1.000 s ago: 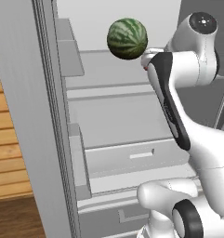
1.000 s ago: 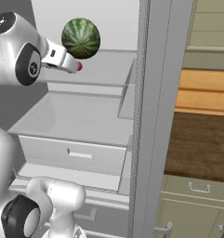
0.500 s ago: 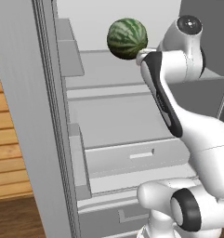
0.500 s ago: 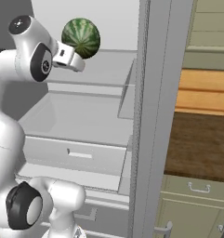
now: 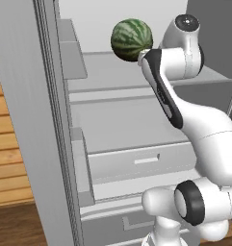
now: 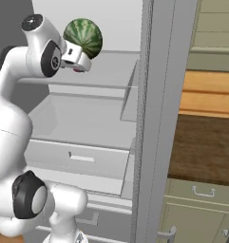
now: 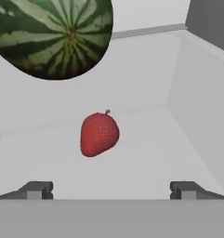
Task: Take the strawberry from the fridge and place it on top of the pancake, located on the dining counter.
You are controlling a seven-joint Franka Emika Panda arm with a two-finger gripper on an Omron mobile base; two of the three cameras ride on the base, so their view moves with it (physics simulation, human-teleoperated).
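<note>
With jaws wide, I see the strawberry (image 7: 99, 134) dead ahead of the gripper (image 7: 111, 189) — slightly left of centre, stem up, watermelon (image 7: 53, 35) behind-left.

Watermelon (image 7: 53, 35) ran off the hand view's top and left edges, above and left of the gripper (image 7: 111, 189). Only the finger tips (image 7: 36, 189) showed, low in that view. In the right base view the strawberry (image 6: 78, 70) was a red sliver under the wrist, mostly covered. In the left base view the arm covered the watermelon's lower right and the fridge (image 5: 35, 120) door was cropped.
</note>
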